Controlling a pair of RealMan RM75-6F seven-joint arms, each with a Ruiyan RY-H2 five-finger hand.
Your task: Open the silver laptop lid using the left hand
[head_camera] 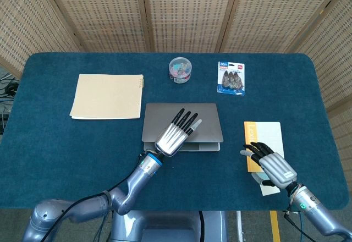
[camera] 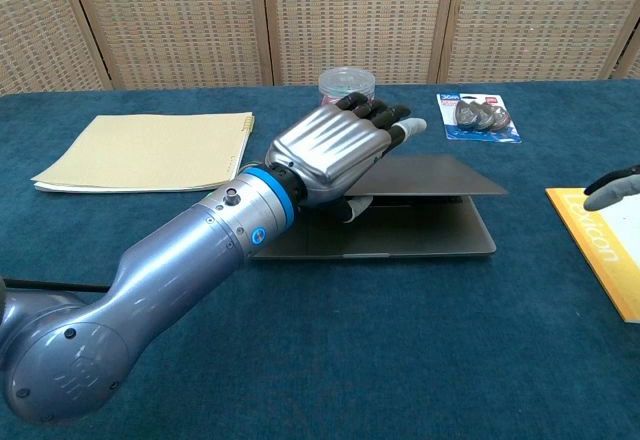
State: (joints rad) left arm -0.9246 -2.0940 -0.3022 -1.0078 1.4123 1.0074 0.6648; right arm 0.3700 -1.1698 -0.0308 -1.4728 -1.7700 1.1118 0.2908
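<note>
Gripping the front edge of the silver laptop lid (camera: pixel 420 174) at the table's (head_camera: pixel 55 143) centre, thumb beneath and fingers flat on top, the left hand (camera: pixel 335 155) is levering it partly ajar, while the right hand (head_camera: pixel 272 165) is hovering spread over the yellow-edged booklet (head_camera: pixel 269 137).

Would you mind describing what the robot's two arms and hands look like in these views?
Both arms are smooth, rounded silver-grey metal tubes. The left hand has a ribbed silver back, black fingers with pale tips, and a bright blue ring at the wrist; a black cable runs along the left arm. The right hand matches it: silver back, black fingers, with a small green mark by its wrist.
</note>
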